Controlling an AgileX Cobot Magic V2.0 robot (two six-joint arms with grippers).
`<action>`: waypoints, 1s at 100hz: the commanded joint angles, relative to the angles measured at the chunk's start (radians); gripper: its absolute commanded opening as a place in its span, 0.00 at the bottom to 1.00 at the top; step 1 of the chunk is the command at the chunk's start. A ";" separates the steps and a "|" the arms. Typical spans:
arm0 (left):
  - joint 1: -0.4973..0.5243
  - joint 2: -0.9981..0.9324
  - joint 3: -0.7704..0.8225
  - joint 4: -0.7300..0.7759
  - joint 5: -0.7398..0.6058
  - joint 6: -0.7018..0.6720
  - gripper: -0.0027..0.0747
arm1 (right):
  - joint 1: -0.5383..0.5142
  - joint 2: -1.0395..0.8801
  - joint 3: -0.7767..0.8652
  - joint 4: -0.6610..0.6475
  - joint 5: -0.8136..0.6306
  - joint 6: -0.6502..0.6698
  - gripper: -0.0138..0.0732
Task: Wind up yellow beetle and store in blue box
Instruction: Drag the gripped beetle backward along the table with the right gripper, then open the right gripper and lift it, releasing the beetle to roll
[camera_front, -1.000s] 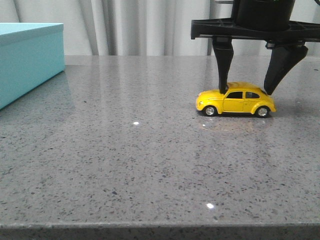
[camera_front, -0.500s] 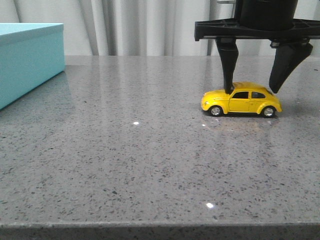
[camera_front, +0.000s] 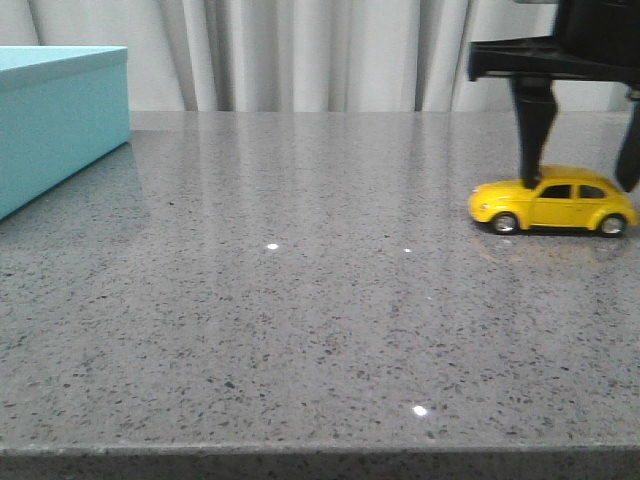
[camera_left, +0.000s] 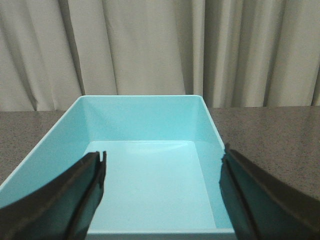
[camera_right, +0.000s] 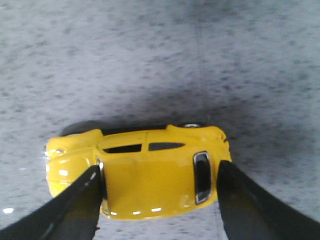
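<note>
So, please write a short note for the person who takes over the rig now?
Right gripper: jaws straddle the small glossy yellow toy beetle car, front and rear; contact unclear.
Left gripper: open, empty, over the large turquoise-blue rectangular box, which has nothing in it.
Car: on its wheels, on the grey speckled stone table, far right.
Done: car drawn rightward, likely the wind-up.
Left: store the car in the box.

yellow beetle (camera_front: 553, 205): small glossy yellow toy car, dark windows, upright on all wheels, side-on, nose toward 9 o'clock, at 3 o'clock of the front view | blue box (camera_front: 55, 118): large turquoise, lidless, interior bare, at 10 o'clock, well apart from car
</note>
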 joint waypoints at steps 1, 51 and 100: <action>-0.006 0.013 -0.035 -0.007 -0.077 -0.009 0.65 | -0.051 -0.029 0.026 -0.058 0.023 -0.048 0.72; -0.006 0.013 -0.035 -0.007 -0.074 -0.009 0.65 | -0.057 -0.213 -0.022 -0.023 -0.081 -0.081 0.72; -0.006 0.013 -0.035 -0.007 -0.075 -0.009 0.65 | -0.057 -0.422 -0.018 -0.023 -0.092 -0.121 0.72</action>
